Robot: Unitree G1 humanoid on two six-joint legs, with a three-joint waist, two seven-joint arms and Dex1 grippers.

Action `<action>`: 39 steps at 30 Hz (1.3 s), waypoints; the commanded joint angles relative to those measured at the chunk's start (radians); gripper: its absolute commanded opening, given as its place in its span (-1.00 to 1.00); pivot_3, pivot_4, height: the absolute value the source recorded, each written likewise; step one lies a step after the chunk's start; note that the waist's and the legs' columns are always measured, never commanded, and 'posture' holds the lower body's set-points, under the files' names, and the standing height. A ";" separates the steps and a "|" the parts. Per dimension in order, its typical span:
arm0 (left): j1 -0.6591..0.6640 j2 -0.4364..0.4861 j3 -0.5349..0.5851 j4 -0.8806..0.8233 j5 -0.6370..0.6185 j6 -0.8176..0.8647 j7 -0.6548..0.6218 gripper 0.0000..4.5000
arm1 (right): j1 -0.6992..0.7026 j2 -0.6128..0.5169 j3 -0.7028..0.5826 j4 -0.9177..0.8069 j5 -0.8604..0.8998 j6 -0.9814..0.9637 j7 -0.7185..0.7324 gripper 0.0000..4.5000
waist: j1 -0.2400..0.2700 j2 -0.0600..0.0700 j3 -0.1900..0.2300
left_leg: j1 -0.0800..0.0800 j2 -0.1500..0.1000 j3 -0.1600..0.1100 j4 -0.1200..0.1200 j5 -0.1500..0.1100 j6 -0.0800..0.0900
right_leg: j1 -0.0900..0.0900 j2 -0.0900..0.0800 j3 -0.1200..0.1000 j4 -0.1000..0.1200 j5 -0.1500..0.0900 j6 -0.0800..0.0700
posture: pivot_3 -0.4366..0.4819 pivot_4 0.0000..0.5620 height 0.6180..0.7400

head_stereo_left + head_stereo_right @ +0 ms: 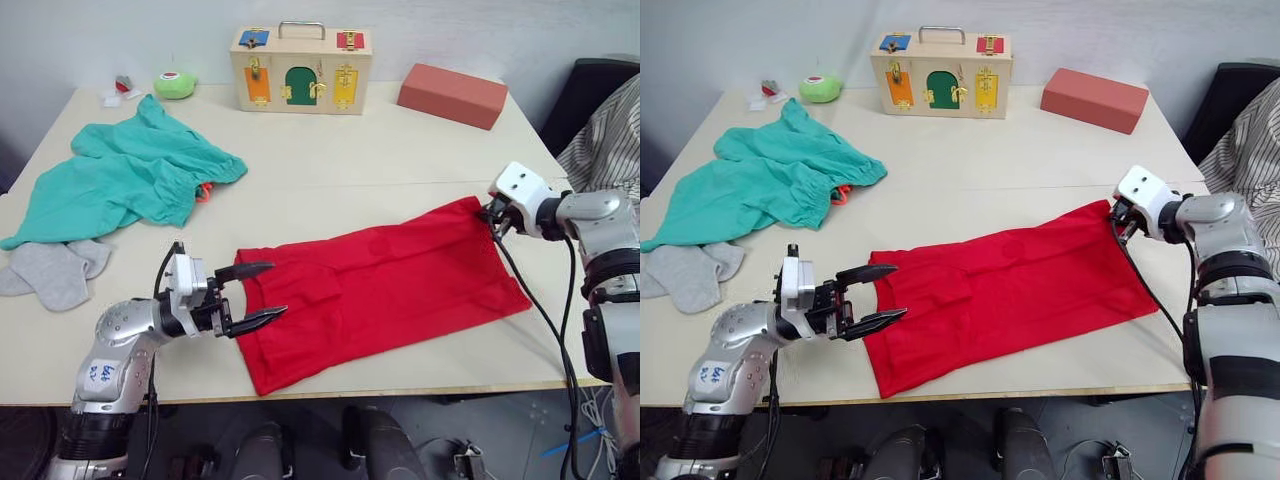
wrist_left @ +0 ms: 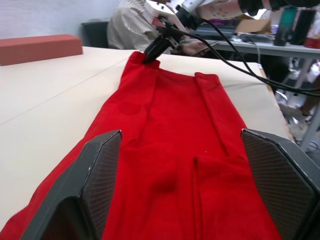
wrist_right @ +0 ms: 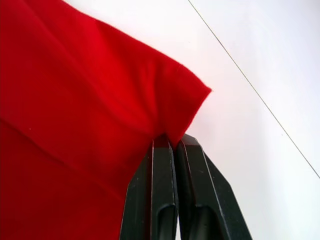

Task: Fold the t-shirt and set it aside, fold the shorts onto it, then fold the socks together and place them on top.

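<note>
You've got the t-shirt (image 1: 375, 290) lying as a long folded strip across the lower middle of the frame on the counter (image 1: 330, 160), thin, limp cloth that looks light and will sag and slide unless pinched at corners or hems. Your right gripper (image 3: 170, 142) has its jaws clamped on the far corner at right. Your left gripper (image 1: 262, 293) sits at the near end, jaws spread wide, hovering above the cloth, not gripping it.
</note>
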 commanded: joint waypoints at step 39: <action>-0.999 -0.051 -0.227 1.391 0.492 -0.046 -0.173 0.73 | 0.915 0.163 -0.728 -1.558 0.633 1.587 -0.271 0.71 | 0.008 -0.010 -0.003 | -0.006 -0.002 0.001 0.001 0.002 0.004 | -0.007 0.001 -0.005 0.001 0.003 0.002 | -0.05 -0.47 1.00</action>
